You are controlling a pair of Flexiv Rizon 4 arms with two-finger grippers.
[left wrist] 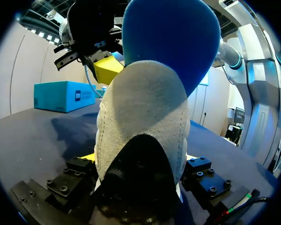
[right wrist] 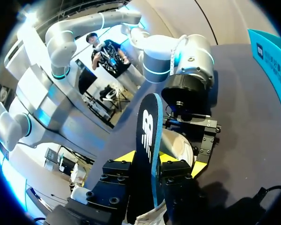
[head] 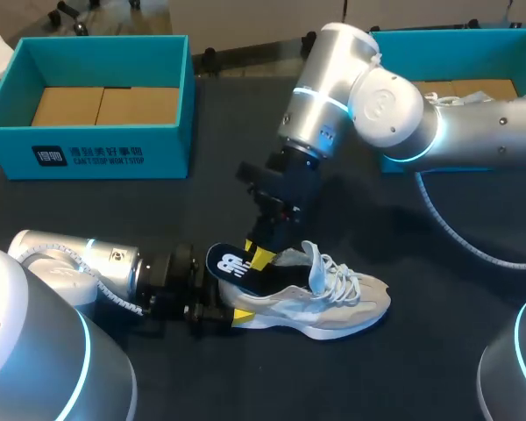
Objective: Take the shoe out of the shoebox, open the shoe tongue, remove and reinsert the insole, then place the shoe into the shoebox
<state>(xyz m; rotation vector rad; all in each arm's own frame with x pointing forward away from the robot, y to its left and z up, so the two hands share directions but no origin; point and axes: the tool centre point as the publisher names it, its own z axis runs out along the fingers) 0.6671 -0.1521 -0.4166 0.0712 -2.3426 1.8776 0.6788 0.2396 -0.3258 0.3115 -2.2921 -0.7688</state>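
Left gripper (head: 231,309) clamps shoe (head: 324,303) heel, right gripper (head: 257,259) pinches insole (head: 231,266), over dark table (head: 421,373).

The surface (head: 232,123) lies open between the left box (head: 96,153) and right box (head: 473,54), and past the toe of the shoe (head: 324,307), where a cable (head: 440,219) loops. The left hand (head: 234,307) blocks the heel, the right hand (head: 261,257) with the insole (head: 232,263) the shoe's opening

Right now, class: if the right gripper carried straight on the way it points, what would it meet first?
Probably the heel opening of the pale suede sneaker, just below the right gripper shut on the black insole; the left gripper clamps that heel beyond. Depth unclear.
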